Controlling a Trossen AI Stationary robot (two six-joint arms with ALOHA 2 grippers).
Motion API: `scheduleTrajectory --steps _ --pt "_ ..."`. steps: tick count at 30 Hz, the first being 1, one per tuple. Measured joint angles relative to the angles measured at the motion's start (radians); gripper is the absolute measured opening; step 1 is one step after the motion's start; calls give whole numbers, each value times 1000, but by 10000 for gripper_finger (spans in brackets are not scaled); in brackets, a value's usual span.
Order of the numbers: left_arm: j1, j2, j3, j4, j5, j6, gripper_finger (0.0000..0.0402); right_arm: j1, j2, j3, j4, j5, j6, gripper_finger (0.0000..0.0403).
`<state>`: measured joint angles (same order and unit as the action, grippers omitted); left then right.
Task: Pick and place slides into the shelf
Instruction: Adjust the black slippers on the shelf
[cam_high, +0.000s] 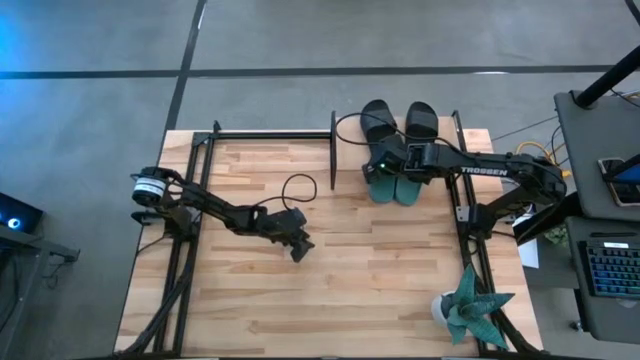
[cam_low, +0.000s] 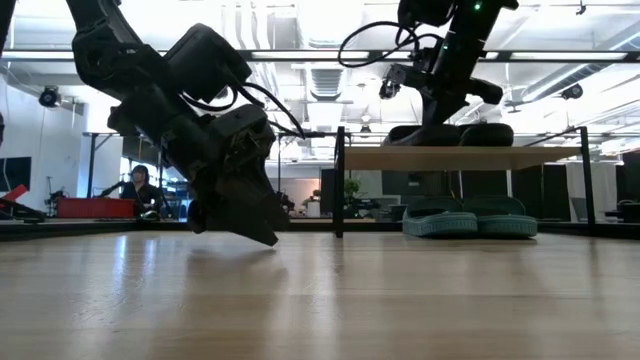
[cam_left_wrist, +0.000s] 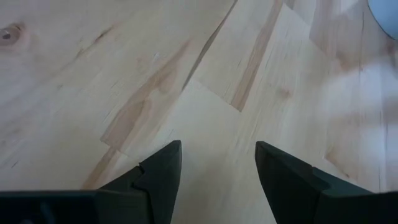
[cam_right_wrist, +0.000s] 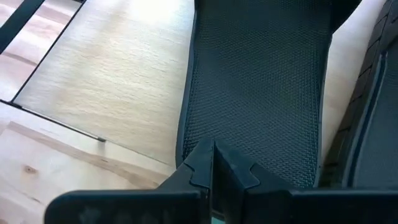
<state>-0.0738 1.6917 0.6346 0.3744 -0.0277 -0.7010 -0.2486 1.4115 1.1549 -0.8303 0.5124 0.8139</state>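
The shelf (cam_high: 350, 150) stands at the table's far edge, right of centre. Two black slides (cam_high: 378, 120) (cam_high: 420, 120) lie side by side on its plywood top board (cam_low: 540, 157), soles down. The teal pair (cam_low: 468, 218) lies on the lower level, heels (cam_high: 395, 190) sticking out toward the near side. My right gripper (cam_right_wrist: 213, 155) is shut and points down over the heel end of the left black slide (cam_right_wrist: 261, 87). My left gripper (cam_left_wrist: 217, 162) is open and tipped down just above bare table (cam_high: 300, 250), left of the shelf and nearer the table's middle. My right gripper's shut fingers (cam_right_wrist: 205, 163) stand over the mesh-patterned footbed of the left black slide at its heel end (cam_right_wrist: 249, 143), coming from above. I cannot tell whether they touch it. The slide lies flat on the shelf's top board.
A teal spiky plant (cam_high: 470, 305) in a white pot stands at the near right corner. A black cable loop (cam_high: 298, 187) lies left of the shelf. Black frame rails (cam_high: 185, 230) run along the table's sides. A person (cam_low: 140, 185) sits far behind the table.
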Motion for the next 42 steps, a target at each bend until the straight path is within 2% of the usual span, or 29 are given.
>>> scheduleTrajectory --steps 14,19,24,28,32,35,42 --pt "0 -30 4 -20 -1 9 191 30 2 0 2 -16 -6 8" --pt "2 -187 5 -170 11 103 191 31 -1 0 3 -15 -4 8" --pt "4 -391 0 -358 -107 173 191 31 3 0 5 -15 -11 8" --pt "7 -508 -2 -453 -172 185 191 37 -3 0 9 6 -10 8" --pt "7 -580 -2 -516 -189 185 191 54 -48 16 -22 45 -11 8" --pt "7 -616 -2 -558 -190 184 191 60 -88 35 -110 77 5 8" --pt "7 -668 -2 -644 -219 183 191 52 -165 12 -371 91 198 8"
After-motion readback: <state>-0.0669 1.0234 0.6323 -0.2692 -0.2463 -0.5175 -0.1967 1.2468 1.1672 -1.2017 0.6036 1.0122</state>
